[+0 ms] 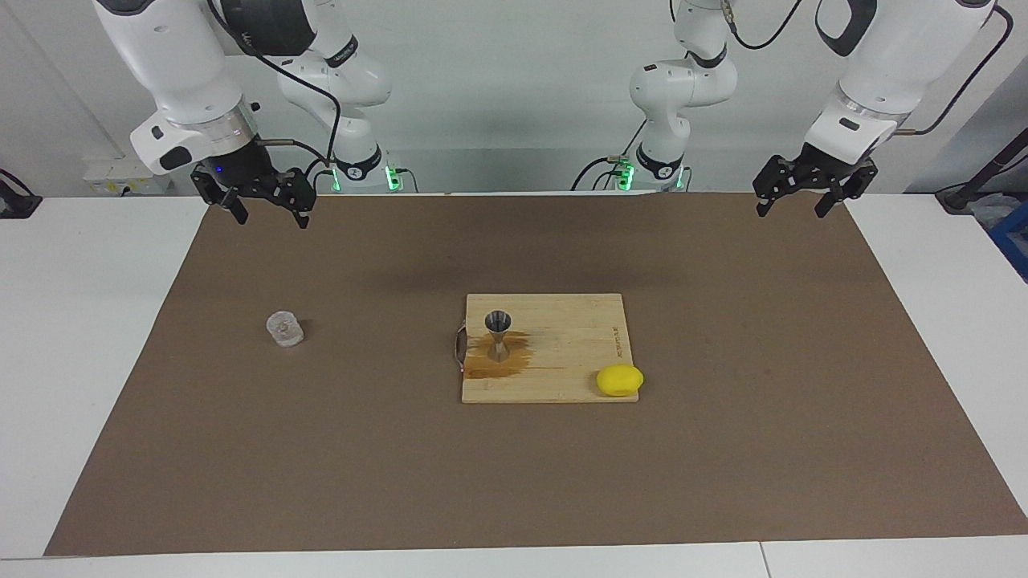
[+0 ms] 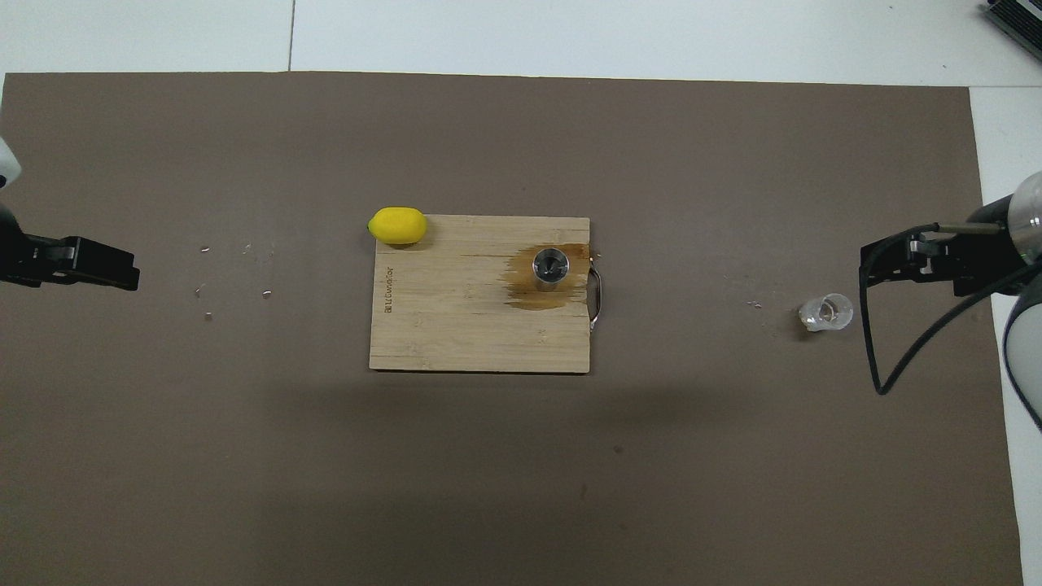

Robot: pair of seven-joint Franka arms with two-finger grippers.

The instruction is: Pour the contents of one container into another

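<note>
The clear ribbed glass tumbler [image 1: 285,329] sits on the brown mat toward the right arm's end of the table; it also shows in the overhead view [image 2: 826,312]. The steel hourglass jigger [image 1: 498,332] stands upright on the wooden cutting board [image 1: 562,377], in a brown wet stain; the overhead view [image 2: 550,267] shows it too. My right gripper [image 1: 273,220] hangs open and empty in the air above the right arm's end of the mat, a short way from the tumbler. My left gripper [image 1: 789,212] hangs open and empty at the left arm's end.
A yellow lemon [image 1: 619,380] lies at the board's corner farthest from the robots, toward the left arm's end. The board [image 2: 456,325] has a metal handle [image 2: 597,297] on the side facing the tumbler. A few water drops lie on the brown mat [image 2: 244,277].
</note>
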